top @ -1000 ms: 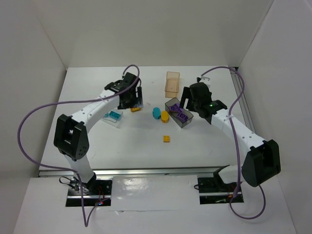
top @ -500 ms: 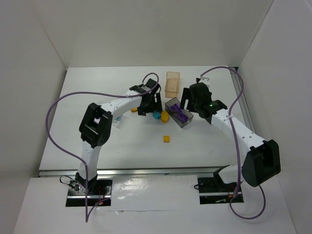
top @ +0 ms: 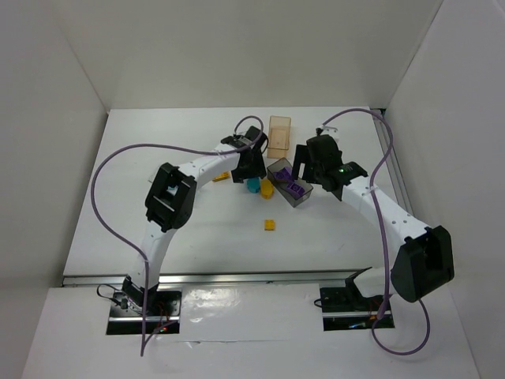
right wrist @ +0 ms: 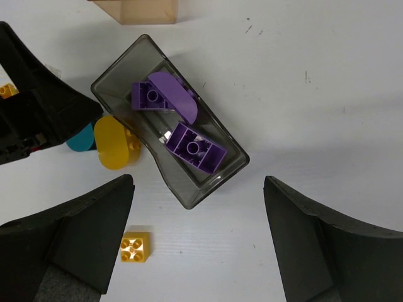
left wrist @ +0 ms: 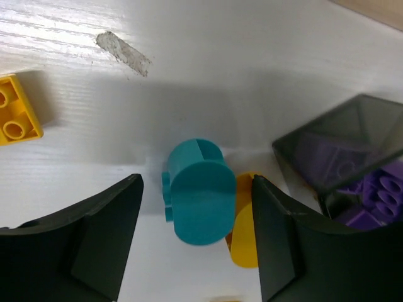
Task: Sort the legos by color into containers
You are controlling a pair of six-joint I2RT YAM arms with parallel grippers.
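A teal oval lego lies on the table between the fingers of my left gripper. The jaws are open, with a gap on the left side. A yellow oval lego lies against the teal one, by the right finger. From above, my left gripper stands over the teal lego, left of the dark grey container. That container holds purple legos. My right gripper hovers open above it and holds nothing.
The orange-tan container stands behind the grey one. A small yellow square lego lies nearer the front, and a yellow studded lego lies left of my left gripper. The left arm's cable loops over the left half.
My left arm has swung right, from the left side to the teal oval lego, and its jaws have narrowed around it. The right arm has not moved.
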